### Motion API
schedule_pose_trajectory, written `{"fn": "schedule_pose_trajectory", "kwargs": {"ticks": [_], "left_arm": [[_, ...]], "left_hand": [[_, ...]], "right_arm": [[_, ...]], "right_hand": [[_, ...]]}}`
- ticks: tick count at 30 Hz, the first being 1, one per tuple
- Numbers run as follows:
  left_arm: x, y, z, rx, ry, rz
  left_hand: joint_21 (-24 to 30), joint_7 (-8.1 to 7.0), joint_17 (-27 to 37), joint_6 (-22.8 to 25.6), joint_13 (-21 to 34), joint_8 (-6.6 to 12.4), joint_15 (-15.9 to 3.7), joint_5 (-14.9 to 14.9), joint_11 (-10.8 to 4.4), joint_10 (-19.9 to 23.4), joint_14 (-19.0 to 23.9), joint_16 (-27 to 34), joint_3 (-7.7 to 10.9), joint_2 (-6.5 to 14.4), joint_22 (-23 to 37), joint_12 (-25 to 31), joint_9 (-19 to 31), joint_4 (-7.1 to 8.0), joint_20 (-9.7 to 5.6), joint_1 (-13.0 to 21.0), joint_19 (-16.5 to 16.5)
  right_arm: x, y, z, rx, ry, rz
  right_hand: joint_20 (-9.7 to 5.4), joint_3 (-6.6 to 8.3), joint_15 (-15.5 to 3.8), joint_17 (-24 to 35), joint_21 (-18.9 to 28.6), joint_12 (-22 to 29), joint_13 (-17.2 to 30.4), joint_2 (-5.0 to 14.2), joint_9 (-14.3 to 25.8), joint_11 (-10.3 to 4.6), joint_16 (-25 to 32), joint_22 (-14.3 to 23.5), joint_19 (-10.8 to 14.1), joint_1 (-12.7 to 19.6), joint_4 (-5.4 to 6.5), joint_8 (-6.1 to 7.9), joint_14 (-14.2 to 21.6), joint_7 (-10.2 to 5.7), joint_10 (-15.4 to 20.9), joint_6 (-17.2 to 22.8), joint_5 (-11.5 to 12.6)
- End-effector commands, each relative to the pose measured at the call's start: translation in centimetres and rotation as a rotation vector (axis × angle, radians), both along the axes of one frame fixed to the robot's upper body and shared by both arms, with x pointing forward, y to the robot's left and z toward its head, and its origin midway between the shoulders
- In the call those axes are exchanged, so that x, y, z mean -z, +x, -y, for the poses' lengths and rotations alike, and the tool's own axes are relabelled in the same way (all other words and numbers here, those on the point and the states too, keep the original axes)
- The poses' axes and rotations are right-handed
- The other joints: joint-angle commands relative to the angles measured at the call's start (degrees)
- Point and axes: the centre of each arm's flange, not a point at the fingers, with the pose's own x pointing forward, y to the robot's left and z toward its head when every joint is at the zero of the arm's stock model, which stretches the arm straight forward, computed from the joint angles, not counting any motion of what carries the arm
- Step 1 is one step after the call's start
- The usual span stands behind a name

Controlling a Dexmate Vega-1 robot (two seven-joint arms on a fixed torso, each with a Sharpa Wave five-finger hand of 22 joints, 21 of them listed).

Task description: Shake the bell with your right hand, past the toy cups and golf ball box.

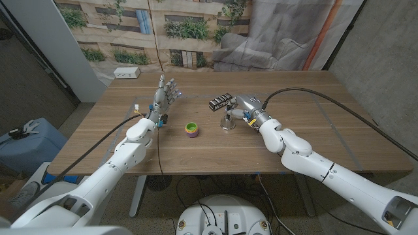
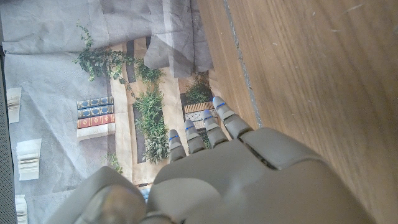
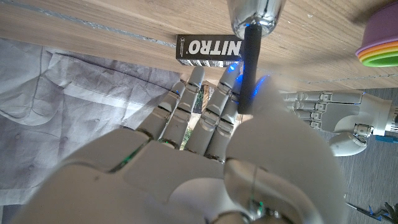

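1. The small silver metal bell with a slim black handle stands upright on the wooden plank surface, mouth down, near the middle; it sits to the right of the stack of toy cups and in front of the dark box, with the right hand already at its handle.
2. The right robot hand has its pale grey fingers beside the bell's handle, thumb on one side and fingers on the other; the right wrist view shows the handle lying against them, and I judge it pinched, though the bell's base rests on the surface, so no lift or shake has begun.
3. The black rectangular cardboard golf ball box with white "NITRO" lettering lies flat just beyond the bell; its printed face turns toward the wrist camera.
4. The nested plastic toy cups, purple outside with green within, stand to the bell's left, near but apart; their stacked rims look smooth and rounded.
5. The left robot hand stands on its edge, fingers straight, close side by side and pointing away from the robot, holding nothing; it appears parked out of the way, since the task is for the right.
6. The surface shows long matte grain; the bell's dome is polished and reflective, and a hard shake could send it against the box.
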Motion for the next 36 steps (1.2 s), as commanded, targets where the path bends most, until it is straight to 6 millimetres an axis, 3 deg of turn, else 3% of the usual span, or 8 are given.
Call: {"fn": "schedule_pose_trajectory", "kwargs": {"ticks": [1, 18, 28, 36], "left_arm": [[0.01, 0.0, 0.0, 0.0, 0.0, 0.0], [0.0, 0.01, 0.01, -0.001, -0.001, 0.0], [0.0, 0.01, 0.01, -0.001, -0.001, 0.0], [0.0, 0.02, 0.02, 0.0, 0.0, 0.0]], "left_hand": [[0.4, -0.45, 0.27, -0.04, 0.3, 0.08, -5.6, 0.4, -0.24, -0.02, 0.47, 0.32, 0.07, 0.47, 0.33, 0.31, 0.23, 0.41, -0.04, 0.0, 0.52], [0.41, -0.45, 0.27, -0.02, 0.3, 0.09, -5.56, 0.41, -0.28, 0.03, 0.47, 0.32, 0.07, 0.47, 0.33, 0.33, 0.23, 0.41, -0.04, 0.01, 0.56], [0.39, -0.45, 0.27, -0.01, 0.3, 0.1, -5.55, 0.41, -0.34, 0.03, 0.51, 0.34, 0.08, 0.47, 0.33, 0.33, 0.23, 0.41, -0.04, 0.01, 0.52], [0.39, -0.45, 0.27, 0.01, 0.3, 0.11, -5.54, 0.41, -0.28, -0.02, 0.52, 0.34, 0.08, 0.48, 0.33, 0.31, 0.23, 0.41, -0.02, 0.01, 0.51]], "right_arm": [[0.09, -0.07, -0.05, 0.001, 0.006, -0.006], [0.26, -0.26, 0.15, -0.017, 0.011, -0.02], [0.18, -0.14, 0.47, -0.028, 0.024, -0.034], [0.05, 0.08, 0.61, -0.03, 0.035, -0.053]], "right_hand": [[-1.17, -0.47, -8.13, 0.39, -0.07, -0.5, 0.17, -0.67, 0.16, 0.16, -0.23, 0.16, 0.15, -0.2, 0.08, -0.45, -0.55, 0.25, -0.99, -0.97, 0.14], [0.32, -3.12, -7.63, 0.7, -0.21, -2.08, 0.43, -4.34, 0.22, 0.61, -1.07, 0.17, -0.59, -3.51, 0.36, -2.62, -3.52, 0.84, -6.45, -5.43, 0.45], [1.39, -4.22, -7.39, 0.77, -0.34, -2.76, 0.02, -5.49, 0.17, 1.8, -2.29, 0.19, -1.8, -5.57, 0.71, -5.47, -6.33, 1.9, -11.17, -11.51, 1.04], [1.98, -4.72, -5.82, 0.63, -0.47, -3.17, -0.42, -5.86, 0.19, 2.56, -3.9, 0.2, -3.23, -6.86, 0.9, -7.26, -9.67, 2.11, -16.11, -14.98, 1.5]]}}
